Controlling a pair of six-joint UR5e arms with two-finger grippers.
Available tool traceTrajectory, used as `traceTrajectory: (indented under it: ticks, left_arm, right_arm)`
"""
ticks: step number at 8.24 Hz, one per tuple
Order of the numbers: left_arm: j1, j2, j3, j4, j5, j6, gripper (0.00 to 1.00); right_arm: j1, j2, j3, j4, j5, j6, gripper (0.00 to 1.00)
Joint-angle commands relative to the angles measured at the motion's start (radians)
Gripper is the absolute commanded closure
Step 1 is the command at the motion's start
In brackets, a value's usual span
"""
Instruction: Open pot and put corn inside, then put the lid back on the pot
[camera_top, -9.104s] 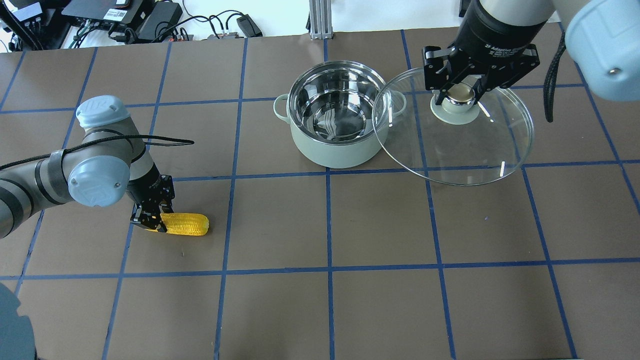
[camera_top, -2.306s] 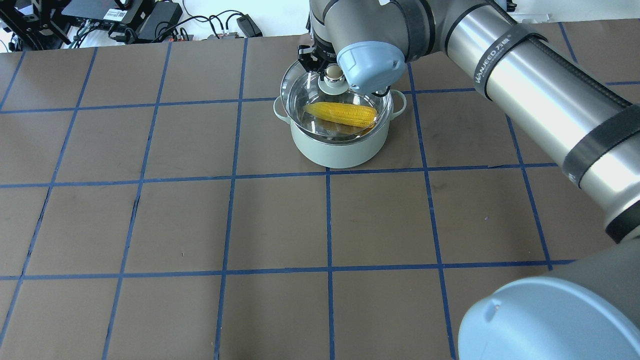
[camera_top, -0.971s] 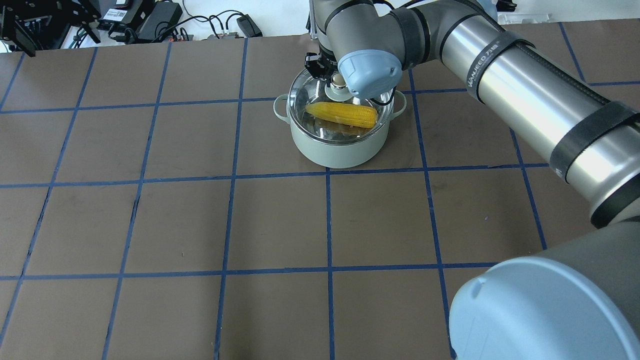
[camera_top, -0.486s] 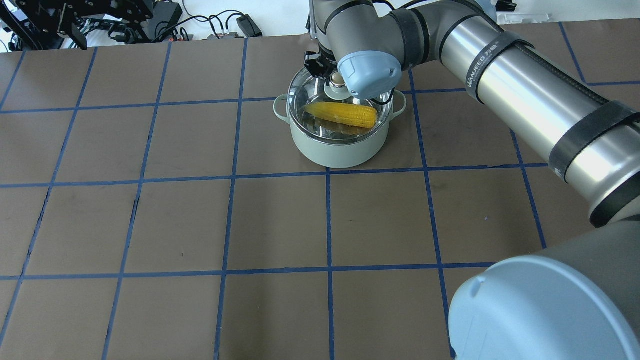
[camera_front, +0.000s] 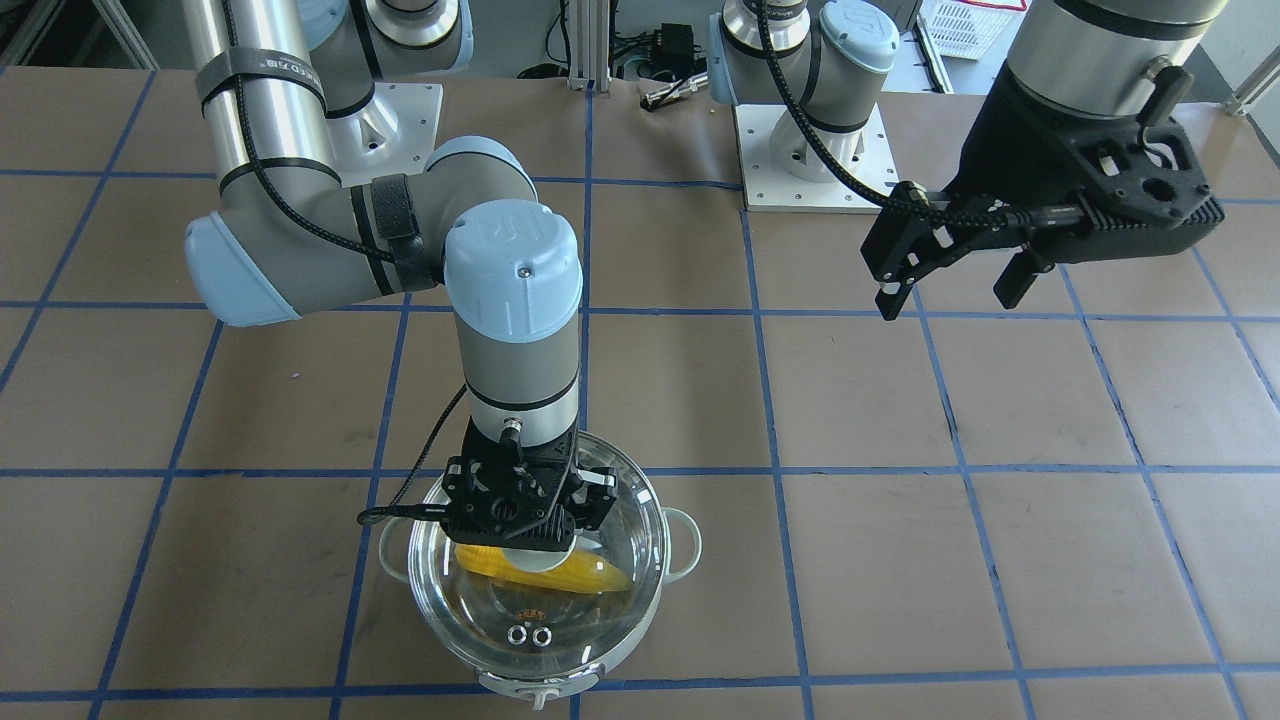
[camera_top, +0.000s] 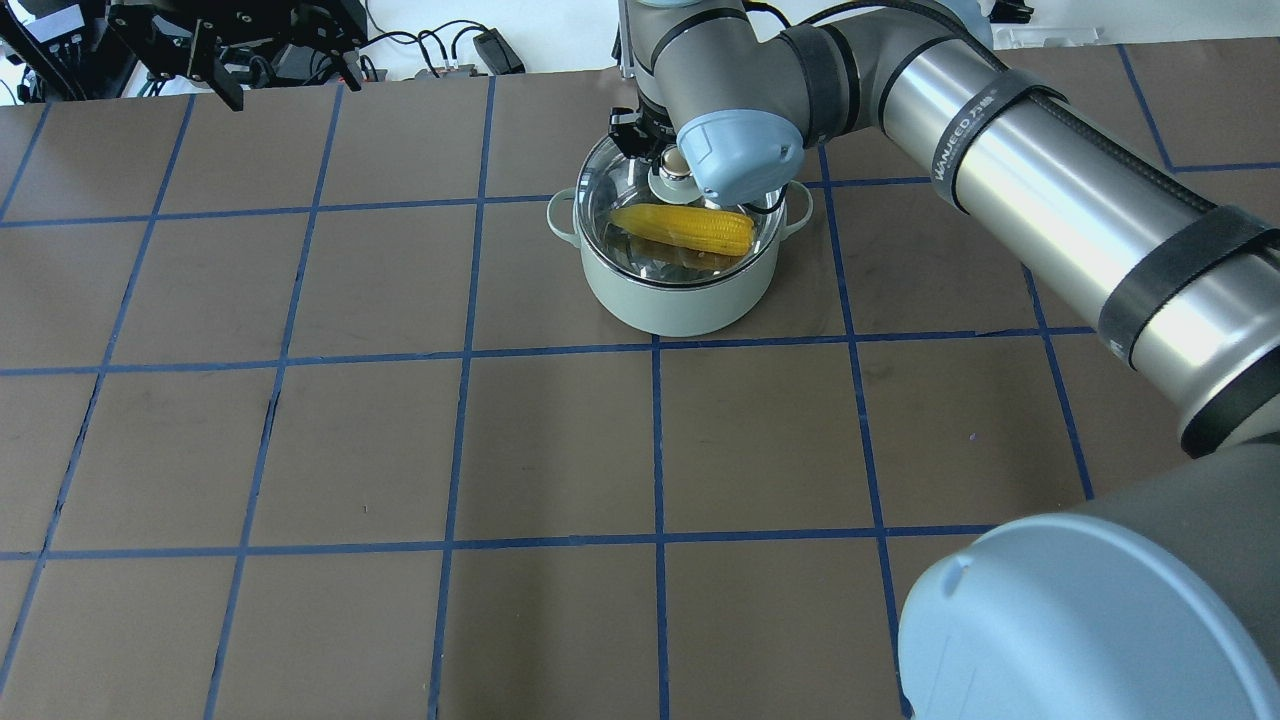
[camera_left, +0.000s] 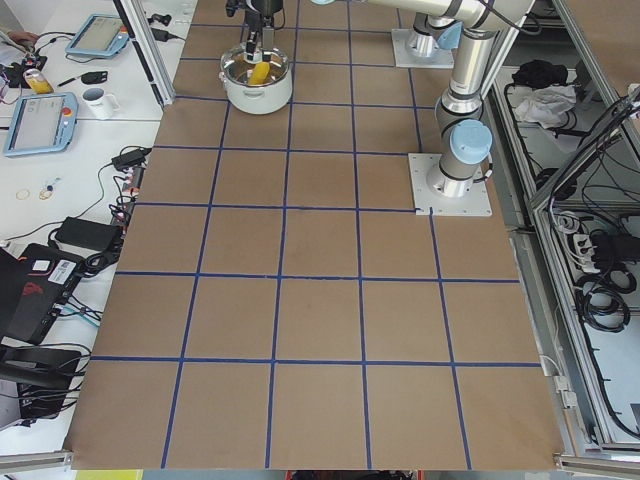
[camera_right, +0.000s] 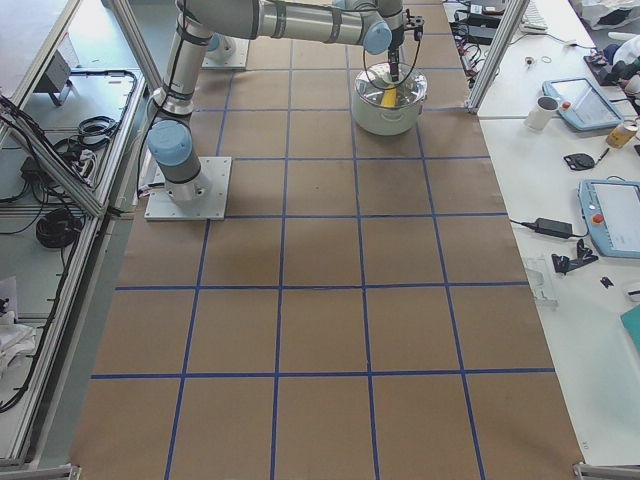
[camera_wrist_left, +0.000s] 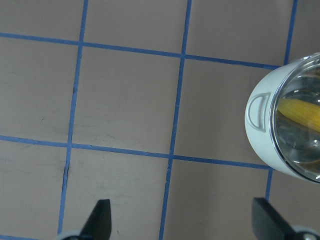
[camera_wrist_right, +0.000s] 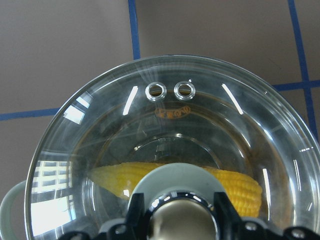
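Though partly behind right hand (camera_front: 527, 528), lid (camera_front: 580, 625) on pot (camera_top: 670, 305), corn (camera_top: 690, 228) inside.

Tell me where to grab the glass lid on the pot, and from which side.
Grip the knob at the centre of the lid, coming straight down from above. It stands up from the smooth glass dome, whose rim sits flush on the pot, leaving no edge to pinch.
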Motion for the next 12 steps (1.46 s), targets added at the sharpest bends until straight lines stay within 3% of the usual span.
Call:
traceTrajectory:
  ticks: [1,4,12]
  left_arm:
    - [-0.012,0.002,-0.028,-0.003,-0.004,0.001,0.00]
    - [-0.012,0.034,-0.120,0.011,0.057,0.004,0.00]
    - [-0.023,0.034,-0.120,0.016,0.056,-0.003,0.00]
  right_arm:
    - [0.001,0.000,0.002,-0.001,0.001,-0.009,0.93]
    - [0.001,-0.002,0.002,0.003,0.005,0.001,0.97]
    - [-0.001,-0.002,0.005,0.010,0.004,-0.009,0.95]
